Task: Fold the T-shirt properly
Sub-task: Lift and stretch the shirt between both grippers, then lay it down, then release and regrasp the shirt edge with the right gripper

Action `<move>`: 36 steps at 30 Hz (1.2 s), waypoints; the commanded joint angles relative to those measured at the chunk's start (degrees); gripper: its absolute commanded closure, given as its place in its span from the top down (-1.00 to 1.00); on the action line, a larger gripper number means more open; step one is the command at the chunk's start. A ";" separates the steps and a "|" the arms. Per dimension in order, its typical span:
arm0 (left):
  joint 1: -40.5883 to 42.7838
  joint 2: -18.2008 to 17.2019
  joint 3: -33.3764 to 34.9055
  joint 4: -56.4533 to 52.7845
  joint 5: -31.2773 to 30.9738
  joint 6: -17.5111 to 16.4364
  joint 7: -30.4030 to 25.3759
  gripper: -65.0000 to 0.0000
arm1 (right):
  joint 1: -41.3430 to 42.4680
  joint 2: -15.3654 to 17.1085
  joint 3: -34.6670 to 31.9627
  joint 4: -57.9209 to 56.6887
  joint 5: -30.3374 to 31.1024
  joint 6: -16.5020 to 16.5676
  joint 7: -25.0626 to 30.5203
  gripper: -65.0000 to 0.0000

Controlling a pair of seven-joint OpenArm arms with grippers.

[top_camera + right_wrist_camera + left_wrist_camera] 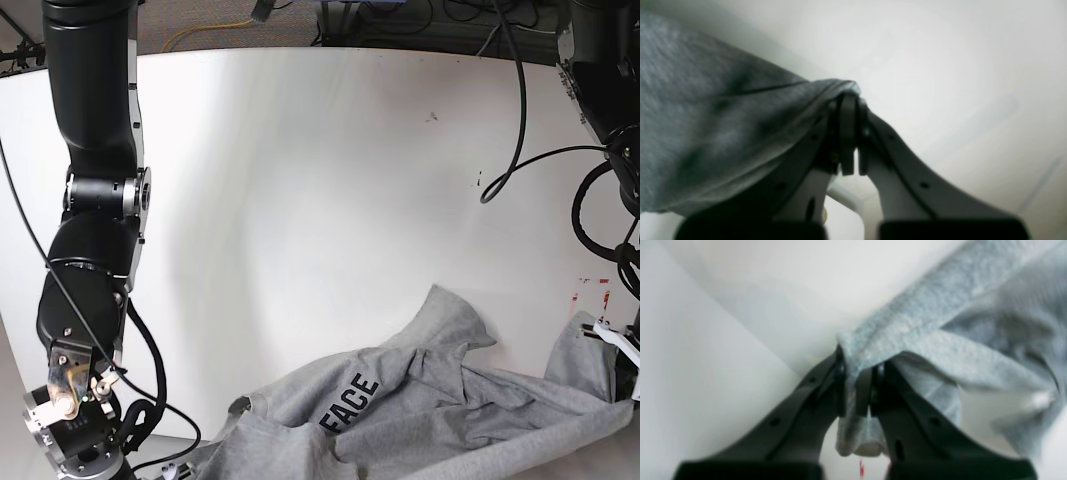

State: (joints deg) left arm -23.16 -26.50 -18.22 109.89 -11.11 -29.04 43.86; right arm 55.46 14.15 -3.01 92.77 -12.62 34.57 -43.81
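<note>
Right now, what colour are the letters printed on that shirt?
Black block letters on the heather-grey T-shirt, clearest in the base view.

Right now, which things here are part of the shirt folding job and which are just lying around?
Part of the job:
- T-shirt, grey, crumpled, FACE print showing
- left gripper, shut on a bunch of the fabric
- right gripper, shut on a shirt edge
- white table under it

Just lying about:
- black cables at the table's far edge
- yellow cable behind the table
</note>
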 commanded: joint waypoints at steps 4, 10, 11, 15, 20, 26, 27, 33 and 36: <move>5.53 -0.18 -0.46 0.58 -0.45 -5.12 -0.74 -1.00 | -6.63 0.13 3.93 4.50 -0.26 1.08 -0.28 -1.00; 15.20 -0.09 -0.55 0.84 -0.53 -7.67 -0.91 -1.00 | -18.06 -0.83 8.32 7.67 0.27 1.70 -0.19 -1.00; 16.87 -0.09 -0.55 1.37 -0.53 -8.37 -0.91 -1.00 | -20.17 -1.27 9.29 8.72 0.97 2.05 -0.19 -1.00; 23.47 0.08 -0.64 2.07 -0.53 -9.95 -0.91 -1.00 | -28.60 -1.98 12.28 11.54 2.56 2.49 -0.28 -1.00; 29.09 0.88 -0.64 1.98 -0.45 -10.04 -0.91 -1.00 | -37.84 -2.15 14.21 11.71 2.56 2.58 -0.01 -1.00; 35.77 1.05 -0.64 2.16 -0.45 -10.04 -0.91 -0.86 | -45.57 -4.17 20.63 11.71 8.62 5.13 -0.10 -1.00; 36.48 1.14 -0.64 2.16 -0.45 -10.04 -0.91 -0.82 | -46.45 -4.17 21.07 11.71 9.41 5.39 -0.19 -1.00; 40.61 1.14 -0.64 2.16 -0.45 -10.13 -0.91 -0.69 | -51.46 -4.09 21.42 11.71 19.35 5.43 -2.12 -0.96; 42.54 1.14 -0.64 2.07 -0.45 -10.13 -0.91 -0.69 | -51.81 -4.00 22.83 11.62 26.47 5.43 -8.36 -0.62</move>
State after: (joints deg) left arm 19.20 -24.38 -18.39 110.96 -11.29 -39.51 43.72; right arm 2.33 9.34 18.28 103.35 10.35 40.03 -50.87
